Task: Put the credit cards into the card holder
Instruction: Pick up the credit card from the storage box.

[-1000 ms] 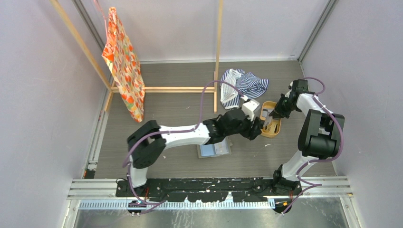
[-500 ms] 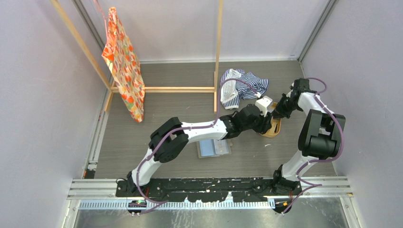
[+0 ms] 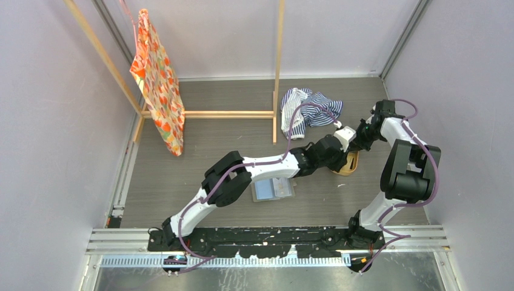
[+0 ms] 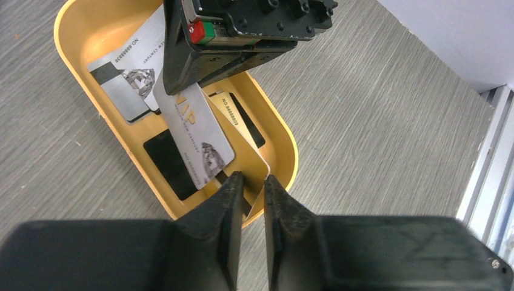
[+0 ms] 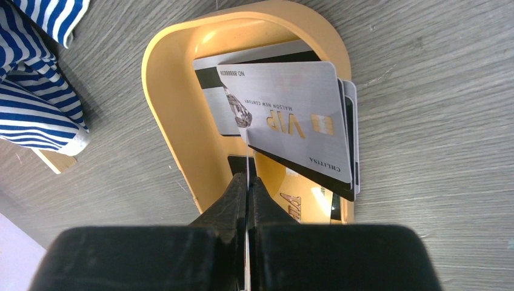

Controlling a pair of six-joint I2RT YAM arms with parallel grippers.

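Note:
Several credit cards lie in the orange-tan tray [image 4: 79, 24], silver, black and gold. My right gripper [image 5: 247, 177] is shut on a thin card seen edge-on; in the left wrist view a silver VIP card [image 4: 197, 136] sticks out from under that gripper [image 4: 200, 66]. My left gripper [image 4: 250, 179] is over the tray's near end, its fingers a narrow gap apart with the edge of a gold card [image 4: 251, 154] between them. In the top view both grippers meet over the tray [image 3: 352, 163]. The card holder [image 3: 273, 189] lies on the table under the left arm.
A striped blue-white cloth [image 3: 309, 109] lies behind the tray and shows in the right wrist view [image 5: 36, 91]. A wooden frame [image 3: 279, 66] with an orange patterned bag [image 3: 159, 85] stands at the back left. The right wall rail [image 4: 491, 157] is well away from the tray.
My left arm has stretched further right and its gripper has come down to the tray beside the right gripper. The right gripper has hardly moved.

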